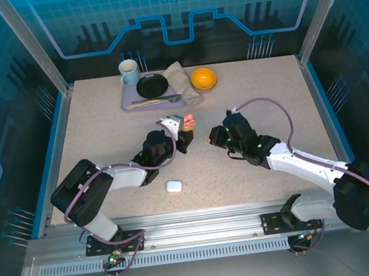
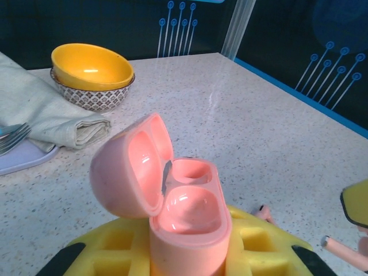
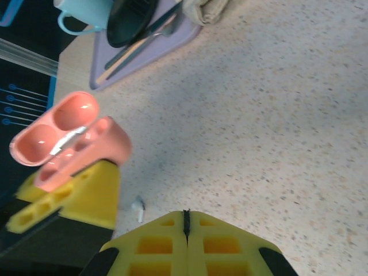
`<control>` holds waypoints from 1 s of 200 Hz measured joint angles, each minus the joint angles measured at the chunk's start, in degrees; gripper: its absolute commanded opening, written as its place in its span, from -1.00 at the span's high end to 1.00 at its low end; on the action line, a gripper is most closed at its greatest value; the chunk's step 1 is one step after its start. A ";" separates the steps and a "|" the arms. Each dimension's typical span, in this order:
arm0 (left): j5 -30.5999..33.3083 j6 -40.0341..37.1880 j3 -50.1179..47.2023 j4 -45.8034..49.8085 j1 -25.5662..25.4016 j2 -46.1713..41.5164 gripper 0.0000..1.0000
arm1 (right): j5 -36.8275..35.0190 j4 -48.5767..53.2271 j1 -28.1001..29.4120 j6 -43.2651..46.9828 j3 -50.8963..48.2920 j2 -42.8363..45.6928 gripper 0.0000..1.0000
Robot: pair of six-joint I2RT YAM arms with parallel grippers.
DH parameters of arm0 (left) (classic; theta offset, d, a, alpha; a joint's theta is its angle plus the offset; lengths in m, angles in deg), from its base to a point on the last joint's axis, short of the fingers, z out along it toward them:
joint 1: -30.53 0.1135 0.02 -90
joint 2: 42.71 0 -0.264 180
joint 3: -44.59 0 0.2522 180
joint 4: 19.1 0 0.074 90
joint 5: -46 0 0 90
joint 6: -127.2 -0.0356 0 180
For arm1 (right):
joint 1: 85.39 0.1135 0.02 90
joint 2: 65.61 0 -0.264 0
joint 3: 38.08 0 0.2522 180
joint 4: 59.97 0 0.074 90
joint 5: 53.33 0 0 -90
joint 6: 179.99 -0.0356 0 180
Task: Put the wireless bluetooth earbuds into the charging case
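The right gripper (image 3: 186, 225) sits at the bottom edge, its two yellow jaws pressed together along a thin dark seam above the speckled counter (image 3: 270, 115). At the left, the left gripper (image 3: 54, 192) clamps the base of a pink charging case (image 3: 86, 146) whose lid tilts open toward the upper left, and a small white earbud (image 3: 138, 210) lies on the counter just beside it. In the upper left corner, a lavender tray (image 3: 155, 57) carries a pale blue mug (image 3: 86, 11), a black bowl (image 3: 129, 20) and cutlery (image 3: 138, 43).
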State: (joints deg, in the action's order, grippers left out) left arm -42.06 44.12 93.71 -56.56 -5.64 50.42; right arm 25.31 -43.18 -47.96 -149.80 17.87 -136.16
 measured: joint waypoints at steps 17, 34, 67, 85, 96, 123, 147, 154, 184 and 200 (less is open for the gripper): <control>0.48 -0.42 -0.20 0.00 0.00 0.02 1.00 | -0.42 -0.26 -0.07 -0.24 -2.14 -0.79 0.95; 0.87 -0.87 -0.26 0.22 0.00 0.00 1.00 | -0.59 -0.98 -0.22 -0.42 -3.87 -4.04 0.96; 0.92 -1.38 -0.33 2.69 0.00 -1.92 1.00 | -0.39 -2.71 -0.37 -0.42 -4.24 -13.46 0.97; 0.94 -1.53 -0.33 4.11 0.00 -4.59 1.00 | -0.37 -3.69 -0.37 -0.39 -4.24 -16.92 0.95; 1.09 -1.86 -0.33 4.59 -0.02 -6.47 1.00 | -0.35 -4.17 -0.37 -0.37 -4.24 -18.23 0.87; 1.31 -2.71 -0.33 5.70 -0.24 -10.05 1.00 | -0.44 -4.48 -0.37 -0.04 -4.20 -18.95 0.26; 1.31 -2.86 -0.33 7.23 -0.46 -11.98 1.00 | -0.61 -3.56 -0.37 1.07 -3.96 -18.58 -0.11; 1.31 -2.86 -0.33 7.76 -0.48 -12.57 1.00 | -0.63 -2.75 -0.37 1.25 -3.96 -17.84 -0.16; 1.31 -3.02 -0.33 9.75 -0.55 -15.45 1.00 | -0.66 1.68 -0.37 2.95 -3.93 -11.65 -0.44; 1.31 -3.32 -0.33 10.62 -0.55 -16.98 1.00 | -0.57 3.96 -0.37 3.89 -3.89 -8.70 -0.49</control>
State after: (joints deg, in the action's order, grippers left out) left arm -40.75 40.80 93.38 -45.94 -6.18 33.43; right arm 24.74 -39.22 -48.33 -145.91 13.98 -144.86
